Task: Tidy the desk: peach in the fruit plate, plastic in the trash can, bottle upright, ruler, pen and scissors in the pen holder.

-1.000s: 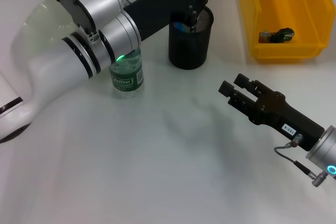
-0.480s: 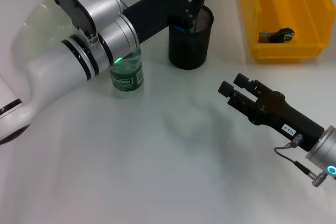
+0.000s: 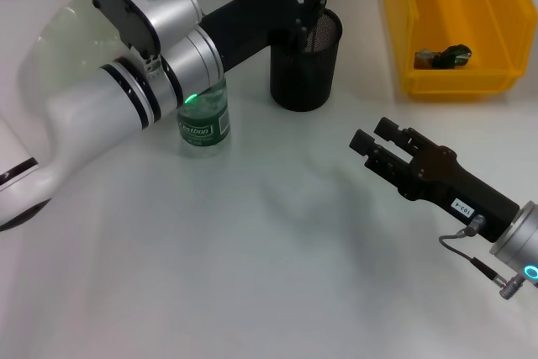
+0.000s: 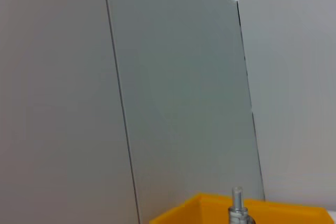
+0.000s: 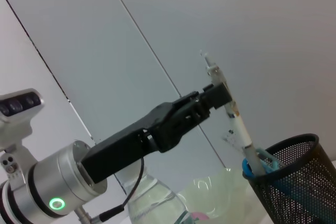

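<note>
1. Closed on the pen [image 5: 231, 114]: left gripper [image 5: 220, 95], pinching the upper part of the shaft above the pen holder [image 3: 305, 60].
2. Pen tilted, lower end down inside the holder's mouth next to blue handles [image 5: 258, 162] that stick up over the rim; metal tip of the pen [image 4: 237, 205] poking up in the left wrist view with the trash can's rim behind it.
3. Parted, holding nothing: right gripper [image 3: 376, 142], hovering over bare table [image 3: 252, 275] well clear of the holder, fingers pointing toward the middle of the desk.
4. Standing upright just beside the holder, half hidden under the left forearm: bottle [image 3: 203, 117] with its green label.
5. At the far right of the desk: yellow trash can [image 3: 454, 81], a small dark crumpled item [image 3: 444, 57] lying inside.
6. Behind the left arm, at the far left: pale translucent fruit plate [image 3: 63, 39], mostly covered by the arm; something pinkish just visible in the right wrist view [image 5: 197, 216].
</note>
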Robot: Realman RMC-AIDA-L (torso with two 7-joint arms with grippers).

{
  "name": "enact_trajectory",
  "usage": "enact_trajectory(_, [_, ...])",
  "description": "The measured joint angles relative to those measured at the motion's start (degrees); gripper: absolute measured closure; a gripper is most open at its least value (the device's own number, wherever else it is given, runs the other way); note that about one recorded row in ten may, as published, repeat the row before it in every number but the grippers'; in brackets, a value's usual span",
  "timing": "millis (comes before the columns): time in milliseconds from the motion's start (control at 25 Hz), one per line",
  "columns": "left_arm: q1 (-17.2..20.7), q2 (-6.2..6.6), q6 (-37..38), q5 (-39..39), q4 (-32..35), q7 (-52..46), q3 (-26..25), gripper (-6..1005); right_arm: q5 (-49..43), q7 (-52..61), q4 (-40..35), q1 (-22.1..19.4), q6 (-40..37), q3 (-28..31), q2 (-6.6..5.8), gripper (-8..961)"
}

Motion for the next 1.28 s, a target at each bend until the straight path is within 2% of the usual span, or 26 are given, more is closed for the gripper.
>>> enact_trajectory(400, [-0.56, 0.0, -0.7, -1.27, 0.4, -0.54, 0.86, 777, 0.0, 0.0, -0.09, 0.0, -0.04, 0.0, 0.0, 259])
enact_trajectory(600, [-0.41, 0.0, 0.04, -1.51, 0.55, -0.59, 0.84, 551, 0.0, 0.0, -0.16, 0.0, -0.05, 0.17, 0.0, 259])
enact_trajectory(720, [0.22, 0.0, 2.95, -1.57, 0.78, -2.06, 0.79, 457, 0.0, 0.0, -0.23, 0.0, -0.17, 0.2, 0.0, 259])
enact_trajectory(800, [1.91, 0.32, 8.03, -1.3, 1.66, -8.46, 0.3, 394, 0.01, 0.0, -0.35, 0.0, -0.54, 0.09, -0.02, 259])
enact_trajectory(880, [2.57, 0.65, 10.42, -0.82, 2.05, -12.12, -0.05, 395, 0.01, 0.0, -0.36, 0.0, -0.85, 0.05, -0.06, 259])
enact_trajectory(1000, [3.88, 1.72, 16.16, 3.52, 2.33, -21.6, -3.67, 396, 0.01, 0.0, -0.87, -0.22, -2.57, 0.0, -0.27, 259])
enact_trajectory(1160, [4.64, 3.29, 22.64, 15.21, 2.33, -32.02, -11.09, 398, 0.01, 0.0, -1.74, -0.7, -3.62, -0.07, -0.34, 258])
enact_trajectory(1200, [4.54, 4.05, 27.39, 24.72, 2.37, -38.58, -16.4, 398, 0.01, 0.0, -2.04, -0.95, -4.19, -0.1, -0.38, 258])
enact_trajectory(1240, [4.54, 4.05, 27.39, 24.72, 2.37, -38.58, -16.4, 399, 0.01, 0.0, -2.04, -0.95, -4.19, -0.1, -0.38, 258])
enact_trajectory(1280, [4.41, 4.36, 30.55, 29.79, 2.38, -41.45, -19.11, 399, 0.01, 0.0, -2.11, -0.99, -4.42, -0.14, -0.4, 258])
